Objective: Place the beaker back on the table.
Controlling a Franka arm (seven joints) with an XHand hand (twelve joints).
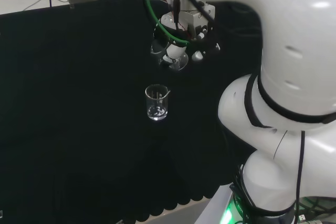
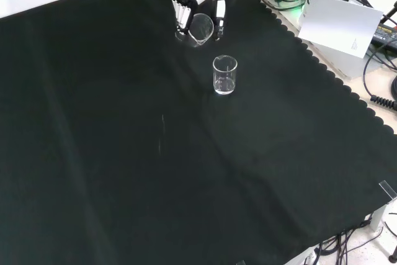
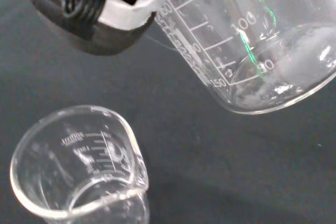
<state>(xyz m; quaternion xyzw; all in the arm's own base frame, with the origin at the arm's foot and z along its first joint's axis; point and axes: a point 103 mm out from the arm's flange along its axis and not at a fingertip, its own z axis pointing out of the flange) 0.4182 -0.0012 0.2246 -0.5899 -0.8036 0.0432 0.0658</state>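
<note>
The beaker (image 2: pixel 201 29) hangs tilted in the hand (image 2: pixel 197 4), above the black cloth (image 2: pixel 124 153) near the far edge of the worktop in the front view. The fingers (image 2: pixel 181 15) curl down one side of the glass and the thumb (image 2: pixel 220 17) comes down the other, so the hand is closed around it. In the head view the held beaker (image 1: pixel 177 60) sits below the wrist (image 1: pixel 189 22), left of the arm's big white links (image 1: pixel 294 77). In the wrist view it (image 3: pixel 252 51) is close and slanted, its base off the cloth; white graduation lines run up its wall with numbers beside them, but brand print is not legible. A green reflection streaks the glass.

A second beaker (image 2: pixel 224 74) stands upright on the cloth, near the held one and apart from it, nearer the camera in the front view. In the head view it (image 1: pixel 157 102) stands below the hand. In the wrist view its spouted rim (image 3: pixel 79 166) faces up, with faint white scale marks and small unreadable print.
</note>
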